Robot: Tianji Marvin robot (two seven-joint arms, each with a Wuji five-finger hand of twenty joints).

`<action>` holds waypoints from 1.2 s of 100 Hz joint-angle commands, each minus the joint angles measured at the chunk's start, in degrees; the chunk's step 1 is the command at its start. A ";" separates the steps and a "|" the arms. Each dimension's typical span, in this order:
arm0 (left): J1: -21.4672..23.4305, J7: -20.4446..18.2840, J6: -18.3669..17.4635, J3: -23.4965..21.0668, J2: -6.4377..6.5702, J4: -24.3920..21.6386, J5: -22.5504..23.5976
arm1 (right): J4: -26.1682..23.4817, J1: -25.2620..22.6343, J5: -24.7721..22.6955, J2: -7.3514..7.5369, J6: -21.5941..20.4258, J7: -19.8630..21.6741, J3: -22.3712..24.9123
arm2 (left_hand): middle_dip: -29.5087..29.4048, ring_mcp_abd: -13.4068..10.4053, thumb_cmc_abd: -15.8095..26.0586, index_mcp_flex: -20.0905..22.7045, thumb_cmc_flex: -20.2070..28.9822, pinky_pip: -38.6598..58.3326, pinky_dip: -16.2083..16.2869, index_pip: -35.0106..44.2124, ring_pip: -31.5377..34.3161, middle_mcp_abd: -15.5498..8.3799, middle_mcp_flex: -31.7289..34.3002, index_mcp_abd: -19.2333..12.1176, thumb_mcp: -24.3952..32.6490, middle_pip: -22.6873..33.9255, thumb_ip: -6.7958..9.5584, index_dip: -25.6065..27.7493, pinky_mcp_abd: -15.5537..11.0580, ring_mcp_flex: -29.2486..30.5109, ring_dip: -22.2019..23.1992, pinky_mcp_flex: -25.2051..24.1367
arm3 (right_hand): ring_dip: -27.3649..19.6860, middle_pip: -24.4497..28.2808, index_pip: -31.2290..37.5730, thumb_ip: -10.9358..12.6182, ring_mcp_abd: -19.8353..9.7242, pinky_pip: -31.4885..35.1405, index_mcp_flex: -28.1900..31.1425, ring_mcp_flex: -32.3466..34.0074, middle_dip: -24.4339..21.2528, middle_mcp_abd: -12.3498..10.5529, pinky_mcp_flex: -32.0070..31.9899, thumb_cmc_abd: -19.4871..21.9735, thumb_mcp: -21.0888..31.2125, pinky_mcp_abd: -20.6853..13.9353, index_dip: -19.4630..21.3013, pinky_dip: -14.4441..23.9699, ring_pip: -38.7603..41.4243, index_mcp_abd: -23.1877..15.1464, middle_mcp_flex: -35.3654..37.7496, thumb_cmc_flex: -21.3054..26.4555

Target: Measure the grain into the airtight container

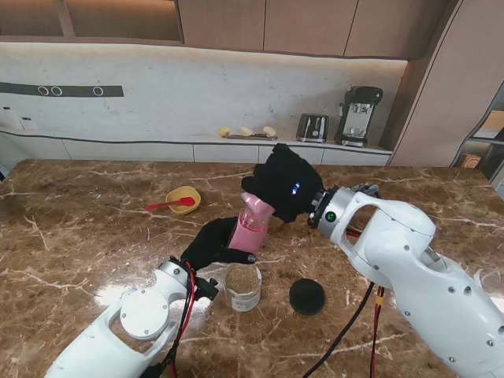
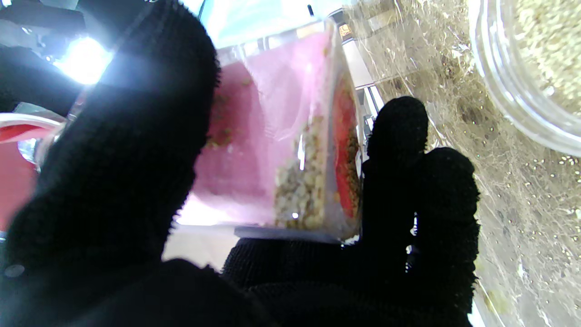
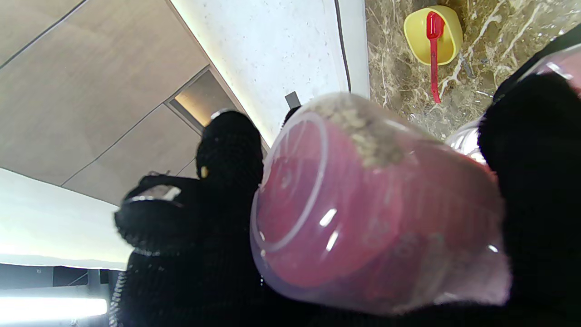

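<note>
Marble worktop [image 1: 94, 236]: the black left hand [image 1: 211, 244] clasps a container and the black right hand [image 1: 282, 183] the pink cup [image 1: 250, 228], tilted at twelve o'clock of the grain jar [image 1: 242, 285].

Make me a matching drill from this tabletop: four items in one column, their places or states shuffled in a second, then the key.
Items
1. pink measuring cup
2. clear container
3. black lid
4. red spoon

Places or states
A. lying flat on the marble, right of the jar
B. resting in the yellow bowl
C. tilted, held in the right hand, above the left hand
D. standing open with grain inside

Pairs: 1-C, 2-D, 3-A, 4-B
</note>
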 commanded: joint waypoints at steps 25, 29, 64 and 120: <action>-0.07 -0.03 0.85 0.02 -0.37 -0.65 -0.46 | 0.56 -0.45 -0.33 0.43 0.25 -0.04 -0.24 | 1.87 -2.29 16.96 11.04 11.00 3.85 2.08 13.90 3.32 -1.54 5.70 -10.25 11.22 5.48 1.54 1.05 -1.32 3.72 1.33 1.42 | 0.72 -0.68 0.83 0.57 -16.46 3.26 4.86 0.99 1.56 -0.74 -1.05 6.57 12.69 -8.96 -0.63 2.64 4.44 -6.52 -1.14 10.37; -0.09 0.00 0.88 0.04 -0.38 -0.63 -0.47 | 0.66 -0.49 -0.41 0.45 0.41 -0.36 -0.28 | 1.87 -2.38 16.98 11.02 11.03 3.88 2.15 13.88 3.39 -1.52 5.68 -10.28 11.22 5.48 1.54 1.06 -1.38 3.76 1.40 1.43 | 0.73 -0.71 0.85 0.56 -16.46 3.23 4.89 0.99 1.62 -0.77 -1.05 6.58 12.68 -8.96 -0.62 2.73 4.44 -6.56 -1.16 10.35; -0.07 0.06 1.05 -0.01 -0.39 -0.58 -0.41 | 0.62 -0.60 -0.57 0.41 0.99 -0.83 0.14 | 1.81 -2.40 17.01 11.00 10.92 3.84 2.47 13.80 3.46 -1.49 5.68 -10.36 11.26 5.41 1.50 1.10 -1.31 3.82 1.62 1.44 | 0.73 -1.11 0.85 0.63 -16.47 2.74 4.84 0.26 1.93 -0.56 -1.69 6.17 12.90 -8.96 -0.65 3.64 4.14 -6.55 -1.96 10.85; -0.07 0.27 0.91 -0.05 -0.44 -0.50 -0.40 | 1.63 0.08 0.10 0.64 0.08 -2.03 -0.97 | 1.85 -2.03 17.10 10.98 11.07 3.86 2.95 13.72 3.55 -1.40 5.57 -10.12 11.19 5.43 1.53 1.13 -1.32 3.64 1.97 1.30 | 0.87 -1.49 0.76 0.59 -16.54 1.81 5.11 -1.17 2.07 -0.83 -2.94 5.81 12.40 -8.94 -0.65 5.43 3.53 -7.19 -3.21 11.33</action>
